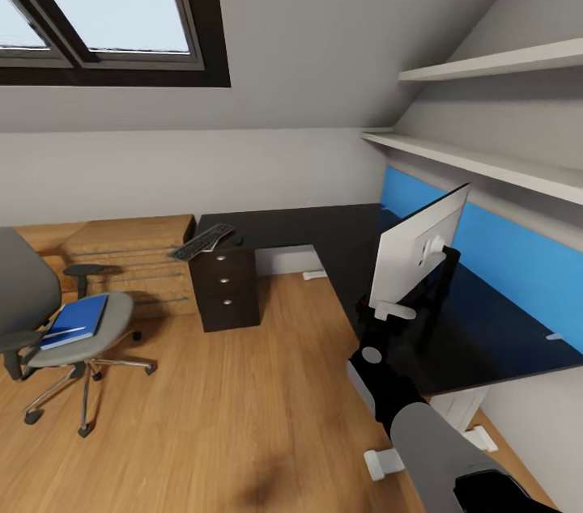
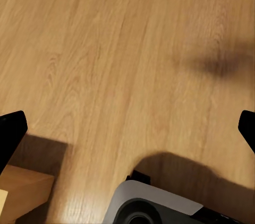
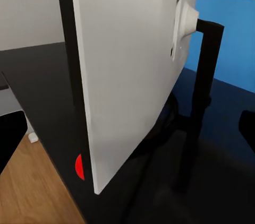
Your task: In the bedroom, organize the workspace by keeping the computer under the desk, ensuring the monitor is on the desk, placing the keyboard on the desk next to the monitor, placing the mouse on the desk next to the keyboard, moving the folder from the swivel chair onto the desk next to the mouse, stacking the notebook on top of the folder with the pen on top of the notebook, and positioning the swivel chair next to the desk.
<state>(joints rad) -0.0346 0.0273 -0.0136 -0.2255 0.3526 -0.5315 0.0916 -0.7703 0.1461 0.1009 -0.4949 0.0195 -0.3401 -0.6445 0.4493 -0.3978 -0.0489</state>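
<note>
Found the left gripper point(image 2: 127, 134) spread wide apart over bare wood floor, holding nothing. Judged the hazards from the left. Could have nudged the swivel chair point(image 1: 32, 286) on its castors and slid the blue folder point(image 1: 77, 320) off the seat, had the base swung that way. Could have knocked the keyboard point(image 1: 201, 242), lying askew at the corner of the desk point(image 1: 324, 230) above the drawer unit point(image 1: 229, 286), over the edge.

Feared most for the monitor point(image 1: 417, 250), standing on the desk near its front edge. With the right gripper point(image 1: 379, 317) at its lower corner, fingers well apart and clamped on nothing, might have twisted or toppled it through a one-sided push.

Showed a white back toward the room, a thin black rim, a black stand arm and a red dot at the lower corner. Looked tall, thin and top-heavy.
</note>
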